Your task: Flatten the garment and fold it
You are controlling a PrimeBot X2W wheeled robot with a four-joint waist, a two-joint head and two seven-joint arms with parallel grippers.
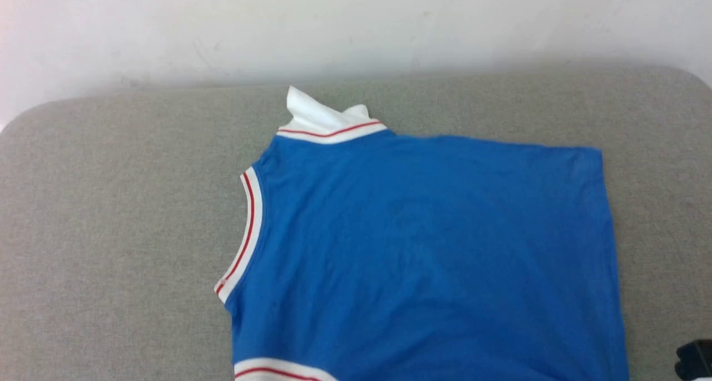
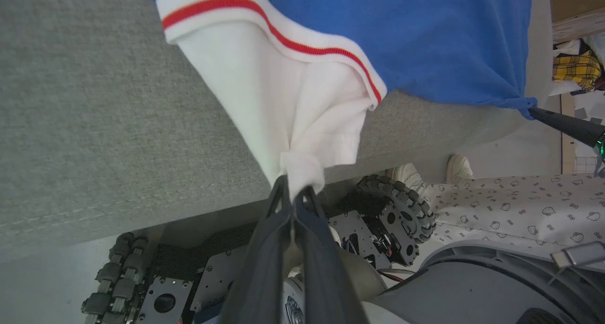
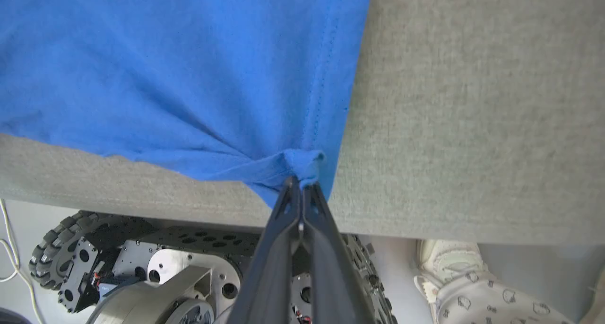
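Grey fabric covered the table (image 1: 111, 231) below a pale wall (image 1: 356, 25), and the garment (image 1: 423, 247) lay spread flat on it, collar to the left and hem to the right. The left gripper (image 2: 293, 184) was clamped shut on the tip of the white sleeve (image 2: 283, 101) at the near left edge; the right gripper (image 3: 298, 184) was clamped shut on the blue hem corner (image 3: 302, 161) at the near right edge.
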